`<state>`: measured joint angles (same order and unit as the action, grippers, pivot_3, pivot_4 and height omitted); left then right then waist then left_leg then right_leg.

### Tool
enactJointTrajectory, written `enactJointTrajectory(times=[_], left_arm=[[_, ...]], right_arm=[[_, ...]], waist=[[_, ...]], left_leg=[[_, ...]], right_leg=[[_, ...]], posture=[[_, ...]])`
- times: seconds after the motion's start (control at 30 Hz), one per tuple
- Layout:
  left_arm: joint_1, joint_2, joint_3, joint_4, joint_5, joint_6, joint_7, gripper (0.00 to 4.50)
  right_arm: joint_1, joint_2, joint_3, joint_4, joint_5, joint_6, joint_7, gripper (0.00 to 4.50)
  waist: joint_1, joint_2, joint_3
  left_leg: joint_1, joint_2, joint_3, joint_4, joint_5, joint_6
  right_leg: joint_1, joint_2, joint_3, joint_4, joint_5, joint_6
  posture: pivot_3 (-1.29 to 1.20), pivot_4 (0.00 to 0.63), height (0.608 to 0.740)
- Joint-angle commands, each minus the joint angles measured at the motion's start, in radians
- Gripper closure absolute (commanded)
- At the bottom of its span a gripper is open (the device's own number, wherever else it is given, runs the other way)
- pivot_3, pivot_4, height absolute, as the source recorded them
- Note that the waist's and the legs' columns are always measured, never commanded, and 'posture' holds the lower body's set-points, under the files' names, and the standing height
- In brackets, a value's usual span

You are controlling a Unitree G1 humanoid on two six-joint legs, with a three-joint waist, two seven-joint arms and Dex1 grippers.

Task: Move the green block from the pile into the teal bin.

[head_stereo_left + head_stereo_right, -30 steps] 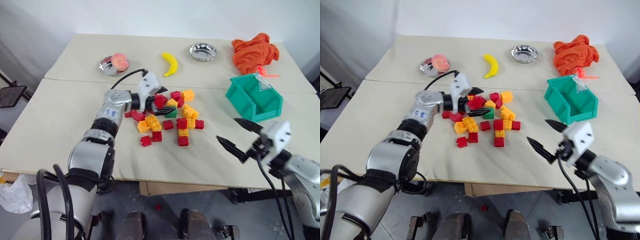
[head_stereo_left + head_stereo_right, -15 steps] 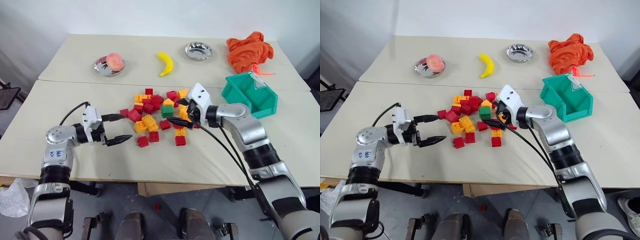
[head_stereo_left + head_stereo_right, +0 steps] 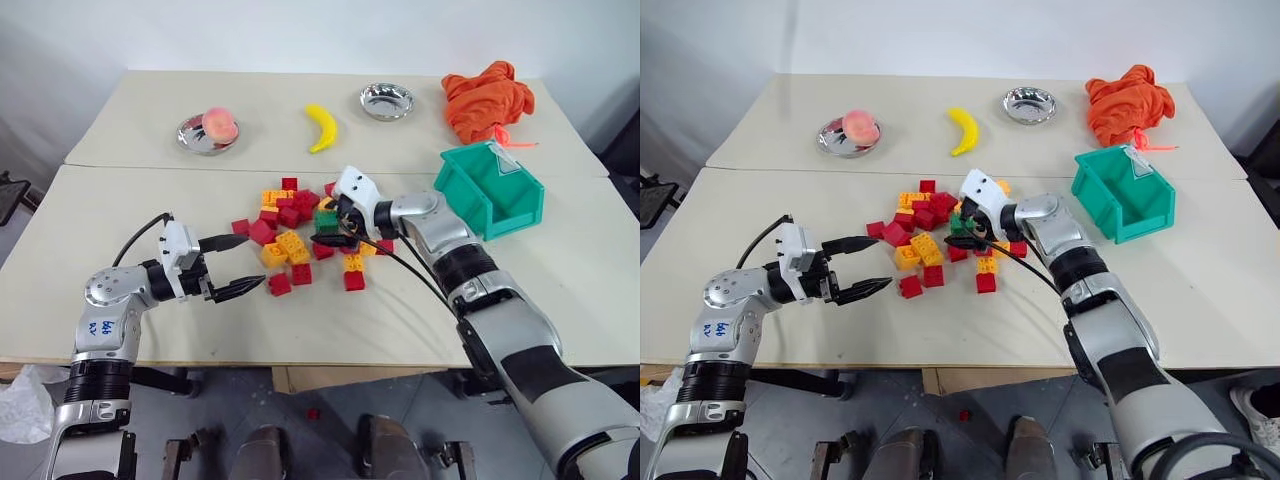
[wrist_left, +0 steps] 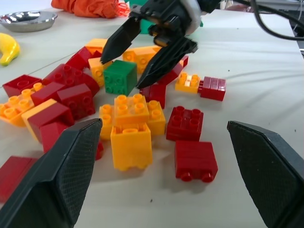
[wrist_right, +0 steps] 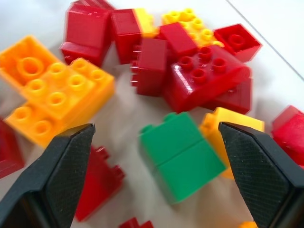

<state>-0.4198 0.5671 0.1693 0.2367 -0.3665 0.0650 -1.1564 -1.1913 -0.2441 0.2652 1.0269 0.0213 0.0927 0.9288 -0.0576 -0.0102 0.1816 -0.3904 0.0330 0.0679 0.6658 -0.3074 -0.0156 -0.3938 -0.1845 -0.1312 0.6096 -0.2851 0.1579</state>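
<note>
the pile [image 3: 305, 232] of red, orange and yellow bricks sits mid-table, with bare tabletop [image 3: 120, 215] open on its left and along the near edge. to the right of the pile, well apart from it, the teal bin [image 3: 490, 190] stands with nothing between them but the right arm. at the far side lie a banana [image 3: 320, 127], a steel bowl [image 3: 387, 100], another bowl holding a peach [image 3: 208, 131], and an orange cloth [image 3: 487, 86]. the green block [image 3: 326, 220] lies at the pile's right part, among red bricks. the right gripper [image 3: 332, 225] hangs right at it, jaws spread wide, the block between its fingertips but not clamped. the left gripper [image 3: 240, 266], also wide open and holding nothing, hovers just left of the pile's near edge.
</note>
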Motion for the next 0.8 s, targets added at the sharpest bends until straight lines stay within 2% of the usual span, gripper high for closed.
enactJointTrajectory(times=[0.03, 0.17, 0.4, 0.53, 0.67, 0.8], left_arm=[[0.005, 0.031, 0.012, -0.047, -0.029, -0.007, -0.015, 0.01], [0.031, 0.058, 0.027, -0.066, -0.044, -0.001, -0.033, 0.01], [0.101, 0.113, 0.05, -0.122, -0.085, 0.002, -0.069, 0.01], [0.119, 0.123, 0.052, -0.137, -0.096, 0.008, -0.058, 0.01], [0.134, 0.116, 0.052, -0.163, -0.107, 0.016, -0.039, 0.01], [0.139, 0.115, 0.05, -0.174, -0.111, 0.022, -0.031, 0.01]], right_arm=[[-0.043, 0.01, -0.033, 0.089, -0.025, -0.037, -0.026, 0.12], [-0.067, 0.006, -0.044, 0.148, -0.046, -0.031, 0.005, 0.12], [-0.063, 0.001, -0.023, 0.149, -0.076, -0.001, 0.191, 0.12], [-0.067, 0.007, -0.024, 0.14, -0.086, 0.012, 0.234, 0.12], [-0.067, 0.016, -0.021, 0.139, -0.103, 0.01, 0.233, 0.12], [-0.071, 0.009, -0.009, 0.165, -0.154, -0.038, 0.119, 0.12]], waist=[[-0.003, 0.0, 0.0], [-0.004, 0.0, 0.0], [-0.004, 0.0, 0.0], [-0.004, 0.001, 0.0], [-0.004, 0.001, 0.0], [-0.004, 0.001, 0.0]], left_leg=[[0.0, 0.0, 0.0, 0.0, 0.0, 0.0], [0.0, 0.0, 0.0, 0.0, 0.0, 0.0], [0.001, 0.0, 0.0, -0.001, 0.0, 0.0], [0.002, 0.0, 0.001, -0.001, 0.0, 0.0], [0.002, 0.0, 0.001, -0.001, 0.0, 0.0], [0.002, 0.0, 0.001, -0.001, 0.0, 0.0]], right_leg=[[0.0, 0.0, 0.0, 0.0, 0.0, 0.0], [0.0, 0.0, 0.0, 0.0, 0.0, 0.0], [0.0, 0.0, 0.001, 0.0, 0.0, 0.0], [0.0, 0.0, 0.001, 0.001, 0.0, 0.0], [0.0, 0.0, 0.001, 0.0, 0.0, 0.0], [0.0, 0.0, 0.001, 0.001, 0.0, 0.0]], posture=[[0.0, 0.15, 0.74], [0.0, 0.15, 0.74], [0.0, 0.15, 0.74], [0.0, 0.15, 0.74], [0.0, 0.15, 0.74], [0.0, 0.15, 0.74]])
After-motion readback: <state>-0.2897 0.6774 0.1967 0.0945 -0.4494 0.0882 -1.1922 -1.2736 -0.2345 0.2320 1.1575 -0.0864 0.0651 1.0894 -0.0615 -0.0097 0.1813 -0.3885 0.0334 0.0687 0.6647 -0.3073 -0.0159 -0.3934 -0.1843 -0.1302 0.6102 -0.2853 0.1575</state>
